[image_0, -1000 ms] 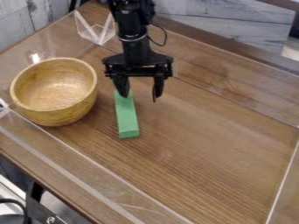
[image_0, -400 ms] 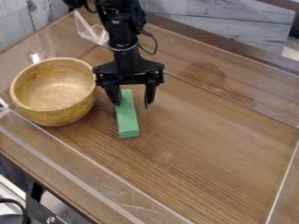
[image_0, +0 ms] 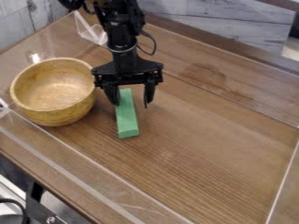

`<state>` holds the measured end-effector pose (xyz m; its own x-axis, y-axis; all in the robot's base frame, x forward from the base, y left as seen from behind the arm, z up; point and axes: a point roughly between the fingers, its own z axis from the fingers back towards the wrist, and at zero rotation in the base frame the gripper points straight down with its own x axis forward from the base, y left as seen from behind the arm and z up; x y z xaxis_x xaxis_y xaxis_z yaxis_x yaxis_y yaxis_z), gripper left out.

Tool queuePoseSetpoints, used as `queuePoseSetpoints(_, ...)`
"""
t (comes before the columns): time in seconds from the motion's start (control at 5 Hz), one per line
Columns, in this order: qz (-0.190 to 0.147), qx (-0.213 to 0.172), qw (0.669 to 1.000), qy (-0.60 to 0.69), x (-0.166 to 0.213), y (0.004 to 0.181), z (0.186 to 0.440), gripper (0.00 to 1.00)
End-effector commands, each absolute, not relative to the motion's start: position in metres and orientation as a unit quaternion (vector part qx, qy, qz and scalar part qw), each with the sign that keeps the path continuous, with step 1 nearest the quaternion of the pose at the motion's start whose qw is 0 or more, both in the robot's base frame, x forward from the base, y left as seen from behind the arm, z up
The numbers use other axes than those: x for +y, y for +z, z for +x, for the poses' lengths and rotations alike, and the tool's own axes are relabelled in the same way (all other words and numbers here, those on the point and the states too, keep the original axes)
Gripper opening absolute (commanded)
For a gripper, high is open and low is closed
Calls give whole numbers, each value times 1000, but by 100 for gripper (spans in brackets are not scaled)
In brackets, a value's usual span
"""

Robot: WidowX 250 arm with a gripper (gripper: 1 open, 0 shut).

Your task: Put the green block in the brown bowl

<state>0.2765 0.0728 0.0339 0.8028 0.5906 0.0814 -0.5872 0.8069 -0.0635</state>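
Claw [image_0: 132,94] hangs open beside the bare-bottomed brown bowl [image_0: 54,91].

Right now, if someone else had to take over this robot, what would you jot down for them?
Gripper: open and empty, its fingers reaching down around the far end of the green block.
Green block: lying flat on the wooden table, its near end sticking out toward the camera.
Brown bowl: upright, beside the block on the picture's left, nothing seen in it.
Done: the gripper is at the block; no grip made.
Left: close on the block, lift it over the rim, and let go inside the bowl.
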Motion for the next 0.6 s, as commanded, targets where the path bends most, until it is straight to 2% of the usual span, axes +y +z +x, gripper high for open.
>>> queuePoseSetpoints(0.0, -14, -56, 945, 321, 75, 34, 275, 100)
queuePoseSetpoints(0.4, -12, -48, 941, 336, 71, 24, 268, 100)
